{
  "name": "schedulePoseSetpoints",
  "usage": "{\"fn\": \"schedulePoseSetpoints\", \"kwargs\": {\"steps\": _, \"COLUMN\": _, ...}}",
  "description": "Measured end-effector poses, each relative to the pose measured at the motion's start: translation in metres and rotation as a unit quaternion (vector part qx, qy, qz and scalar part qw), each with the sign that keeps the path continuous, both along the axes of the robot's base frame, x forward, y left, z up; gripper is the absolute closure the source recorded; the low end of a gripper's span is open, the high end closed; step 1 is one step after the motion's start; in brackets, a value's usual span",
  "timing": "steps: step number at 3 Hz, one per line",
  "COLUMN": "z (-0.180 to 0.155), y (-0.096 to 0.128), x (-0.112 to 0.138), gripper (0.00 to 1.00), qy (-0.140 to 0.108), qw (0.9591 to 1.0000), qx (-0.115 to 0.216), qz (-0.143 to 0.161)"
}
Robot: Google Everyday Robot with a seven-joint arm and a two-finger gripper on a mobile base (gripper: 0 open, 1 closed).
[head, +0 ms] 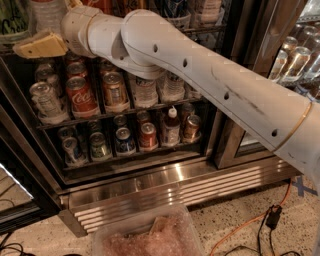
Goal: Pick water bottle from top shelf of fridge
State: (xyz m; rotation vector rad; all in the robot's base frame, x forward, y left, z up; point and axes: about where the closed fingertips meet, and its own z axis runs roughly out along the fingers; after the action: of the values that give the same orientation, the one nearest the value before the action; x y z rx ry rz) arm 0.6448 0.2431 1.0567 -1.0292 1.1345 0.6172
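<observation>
The fridge (pixel 150 192) fills the view with its door open. The water bottle (pixel 46 14), clear and ribbed, stands second from the left on the top shelf (pixel 210 30), its top cut off by the frame edge. My white arm reaches in from the right. My gripper (pixel 44 27) is at the upper left, right at the bottle, and looks open. One tan finger (pixel 40 45) lies just below and in front of the bottle's base; the other is mostly out of frame at the top. I cannot tell whether it touches the bottle.
Lower racks hold rows of cans, including a Coca-Cola can (pixel 80 95), and a small white-capped bottle (pixel 171 125). A second glass door with cans is at the right. A plastic bin (pixel 145 237) and an orange cable (pixel 245 227) lie on the floor.
</observation>
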Motion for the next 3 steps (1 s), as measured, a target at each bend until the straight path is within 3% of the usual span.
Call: {"fn": "schedulePoseSetpoints", "kwargs": {"steps": 3, "z": -0.0088, "y": -0.0005, "x": 0.0044, "gripper": 0.66, "qy": 0.009, "qw": 0.9999, "qx": -0.004, "qz": -0.004}}
